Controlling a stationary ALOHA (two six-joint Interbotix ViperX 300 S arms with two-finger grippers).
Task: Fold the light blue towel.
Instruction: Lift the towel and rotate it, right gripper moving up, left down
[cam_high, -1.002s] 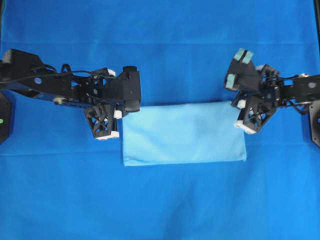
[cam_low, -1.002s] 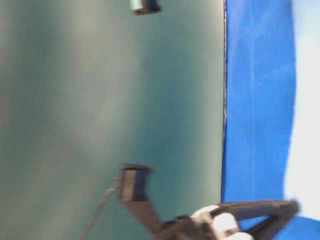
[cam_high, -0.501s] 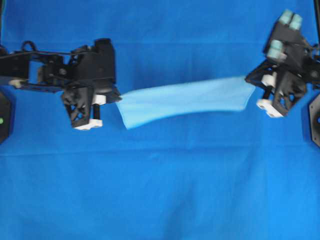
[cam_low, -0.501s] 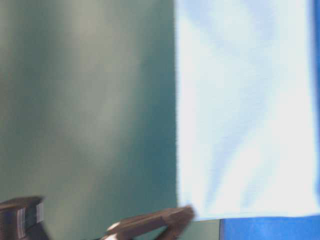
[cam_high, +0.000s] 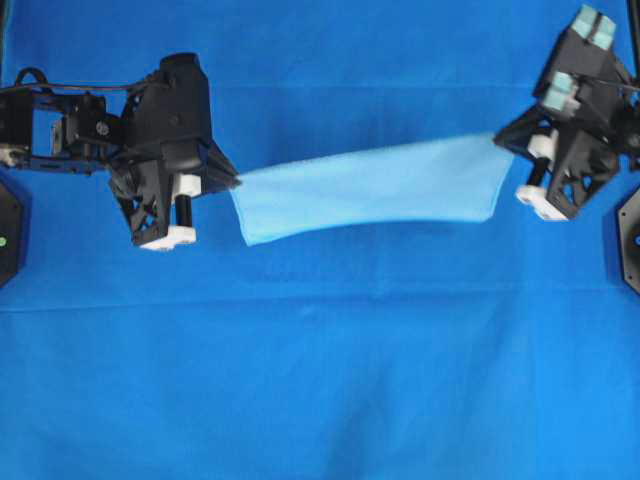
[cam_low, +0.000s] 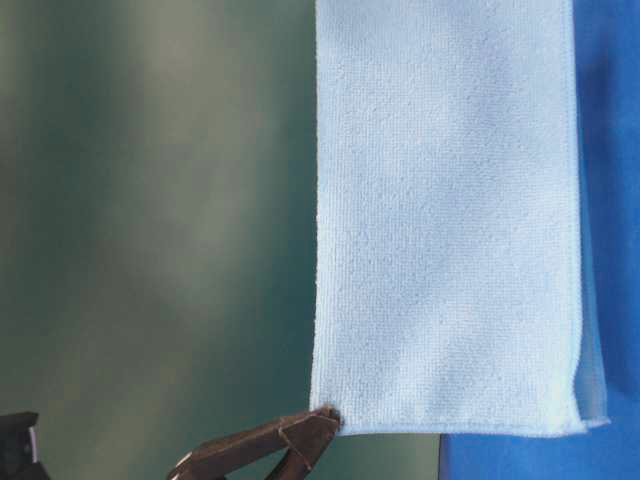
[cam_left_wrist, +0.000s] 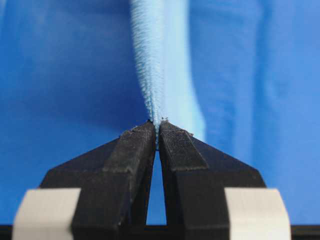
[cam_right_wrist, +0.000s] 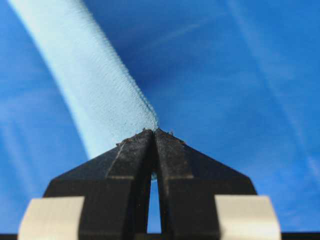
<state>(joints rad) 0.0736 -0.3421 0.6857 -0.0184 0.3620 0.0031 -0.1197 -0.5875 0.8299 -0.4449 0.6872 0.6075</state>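
The light blue towel (cam_high: 370, 188), folded double, hangs stretched in the air between both grippers above the royal blue tablecloth (cam_high: 320, 380). My left gripper (cam_high: 235, 181) is shut on its left top corner, and my right gripper (cam_high: 498, 140) is shut on its right top corner. The left wrist view shows the towel's edge (cam_left_wrist: 152, 65) pinched between the black fingertips of the left gripper (cam_left_wrist: 157, 122). In the right wrist view the towel (cam_right_wrist: 95, 85) runs up and left from the right gripper (cam_right_wrist: 154, 131). At table level the towel (cam_low: 450, 210) hangs flat, with a fingertip (cam_low: 300, 440) at its corner.
The royal blue tablecloth covers the whole table under the towel. A dark green backdrop (cam_low: 150, 230) fills the rest of the table-level view. Black arm bases (cam_high: 8, 235) stand at the left and right table edges.
The towel lay folded on the tablecloth a second ago. Both grippers have lifted it by its top corners, moved apart and toward the back, and it now hangs taut.
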